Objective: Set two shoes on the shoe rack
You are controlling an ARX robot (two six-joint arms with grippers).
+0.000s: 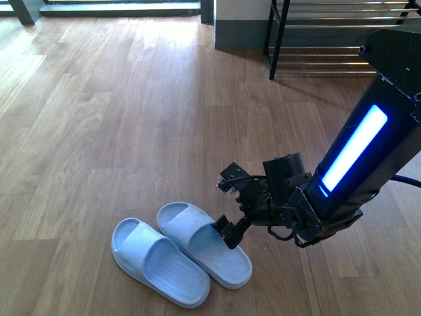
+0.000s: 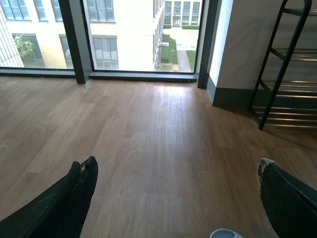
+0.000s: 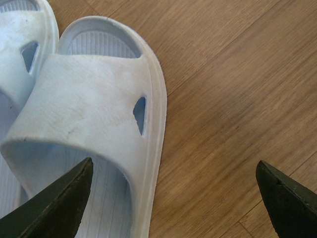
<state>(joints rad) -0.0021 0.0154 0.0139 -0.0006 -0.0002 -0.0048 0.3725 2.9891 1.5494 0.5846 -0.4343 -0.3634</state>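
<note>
Front view: from where I stood, the wooden floor [image 1: 131, 118] lay wide and open from the near edge up to the far wall [image 1: 240, 20] with its grey skirting. The shoe rack [image 1: 329, 66] stood against that wall at the far right, its black side frame upright and its thin silver rods running off the edge of sight. Only part of it showed, and what I could see of its tiers was rods alone.

The two pale blue slides sat low on the floor, well apart from the rack, side by side and touching along their length, toes pointing away and to the left. The left slide [image 1: 158, 263] lay nearest me, the right slide [image 1: 204, 247] just beyond it. The right arm [image 1: 355, 151], with its glowing blue strip, reached down towards them. The right fingers [image 1: 231, 234] were spread apart, the lower one touching or just above the right slide's footbed behind the strap.

The right wrist view showed the same fingers [image 3: 59, 208] wide apart, one over that slide [image 3: 89, 109], the other over bare boards beside its outer edge.

In the left wrist view the left fingers [image 2: 74, 193] were also spread, gripping nothing, hanging over the floor and facing a tall window [image 2: 129, 34], with the rack [image 2: 277, 74] off to one side.
</note>
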